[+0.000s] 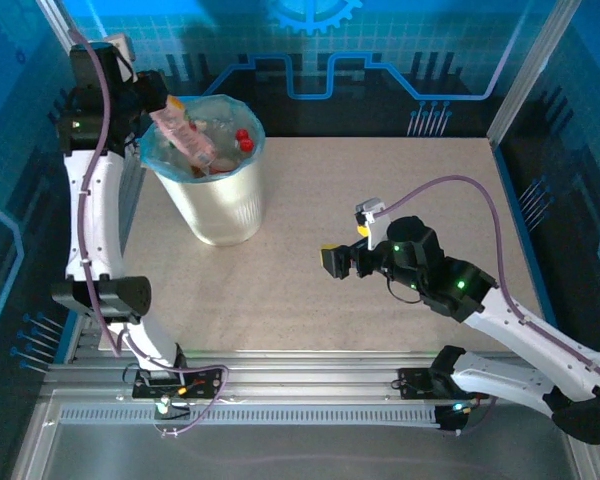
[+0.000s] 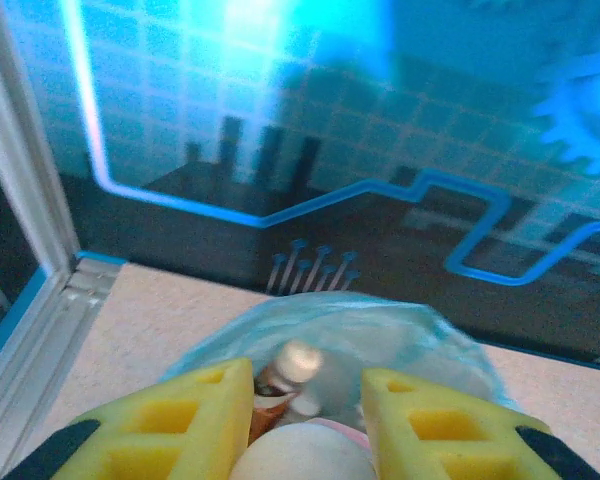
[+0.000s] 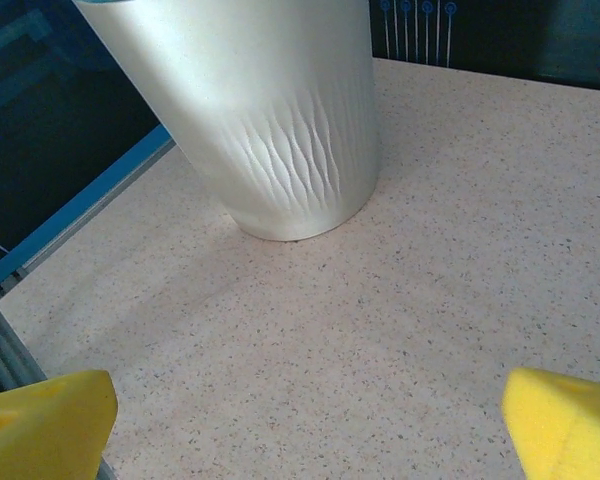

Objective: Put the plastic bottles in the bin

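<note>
Left hand pinching pink-label bottle over bin: centre it, then release. Right hand spread, empty.

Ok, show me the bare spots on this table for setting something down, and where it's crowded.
The table is bare from the bin across to the back right corner, and along the near rail between the bin and the right arm. Crowded: the bin's mouth, already holding bottles, where the left jaws hold another bottle.
</note>
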Robot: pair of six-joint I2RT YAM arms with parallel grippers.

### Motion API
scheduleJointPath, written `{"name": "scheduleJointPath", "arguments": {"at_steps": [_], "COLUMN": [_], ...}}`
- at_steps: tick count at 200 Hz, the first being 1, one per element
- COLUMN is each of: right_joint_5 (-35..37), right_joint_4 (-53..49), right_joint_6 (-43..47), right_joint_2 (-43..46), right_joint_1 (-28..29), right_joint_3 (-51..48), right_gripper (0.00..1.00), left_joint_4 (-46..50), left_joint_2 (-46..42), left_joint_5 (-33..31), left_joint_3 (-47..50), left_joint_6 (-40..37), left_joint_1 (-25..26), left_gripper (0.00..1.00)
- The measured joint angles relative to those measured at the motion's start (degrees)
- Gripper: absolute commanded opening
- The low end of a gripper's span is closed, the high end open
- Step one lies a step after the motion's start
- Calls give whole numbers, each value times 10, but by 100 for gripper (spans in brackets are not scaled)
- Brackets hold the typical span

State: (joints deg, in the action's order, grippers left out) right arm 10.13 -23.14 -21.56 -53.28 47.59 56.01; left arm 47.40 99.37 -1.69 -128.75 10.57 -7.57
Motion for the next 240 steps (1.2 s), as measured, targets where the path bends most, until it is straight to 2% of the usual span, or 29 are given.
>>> {"name": "scheduleJointPath", "arguments": {"at_steps": [38,76,111,169,203,215,240], "right_joint_5": [0,4,4,15,19,21,29], "right_joint_4": [-2,-5,-7,-27,-37,-40,-44], "right_joint_6": [-5,-13,-20,-31,-35,-35,-38], "right_joint_2": [-15,-26,-39,-52,-61,-64,-74], "right_joint_1": [0,0,0,0,0,0,0], "right_joint_3": [0,0,0,0,0,0,2], "right_gripper": [100,100,100,100,100,100,100], "left_joint_4": [8,14,3,33,50,54,79], "left_joint_2": [6,16,39,154,204,215,233], "left_joint_5": [17,68,76,73,53,40,26], "left_joint_3": [20,47,45,-79,-134,-136,-137], "left_joint_6": [5,15,10,-19,-47,-59,-78], "left_joint_1": [-42,-41,-29,-4,18,28,44], "left_gripper": [0,1,7,14,14,19,40]}}
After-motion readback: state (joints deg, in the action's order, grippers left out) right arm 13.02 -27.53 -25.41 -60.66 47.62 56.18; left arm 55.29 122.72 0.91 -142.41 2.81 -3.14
